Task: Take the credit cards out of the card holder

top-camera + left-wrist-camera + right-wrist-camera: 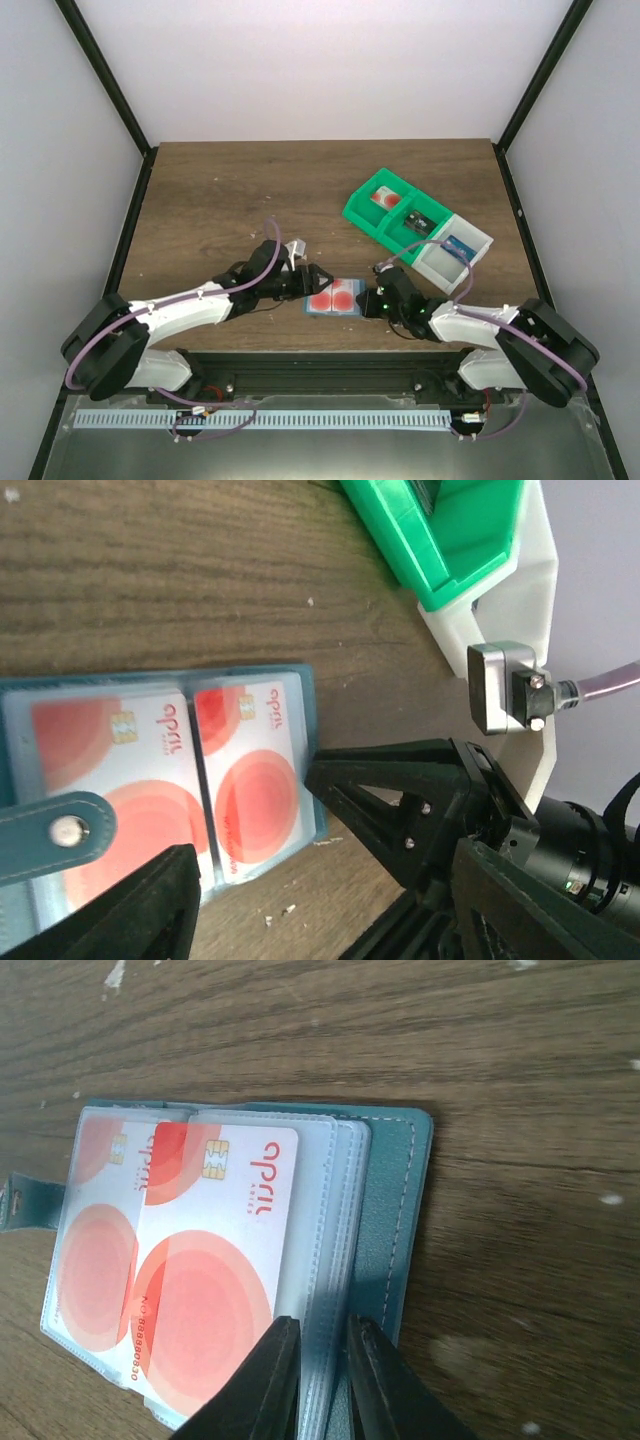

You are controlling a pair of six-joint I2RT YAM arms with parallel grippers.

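The teal-blue card holder (335, 313) lies open on the wooden table between my two grippers. Two pale credit cards with red round marks (322, 299) (344, 296) show in its clear sleeves. In the right wrist view the cards (215, 1260) (95, 1250) lie on the teal cover (395, 1210). My right gripper (322, 1328) is closing on the near edge of the clear sleeves, at the holder's right side (368, 299). My left gripper (308, 281) is open at the holder's left side, above the holder (310, 740) and the cards (255, 780).
A green-and-white compartment bin (415, 225) stands at the back right, with a red-marked card (383, 200) and a blue item (458, 243) in it. In the left wrist view, the right arm's black finger (400, 800) touches the holder's edge. The holder's snap strap (55, 830) lies to the left.
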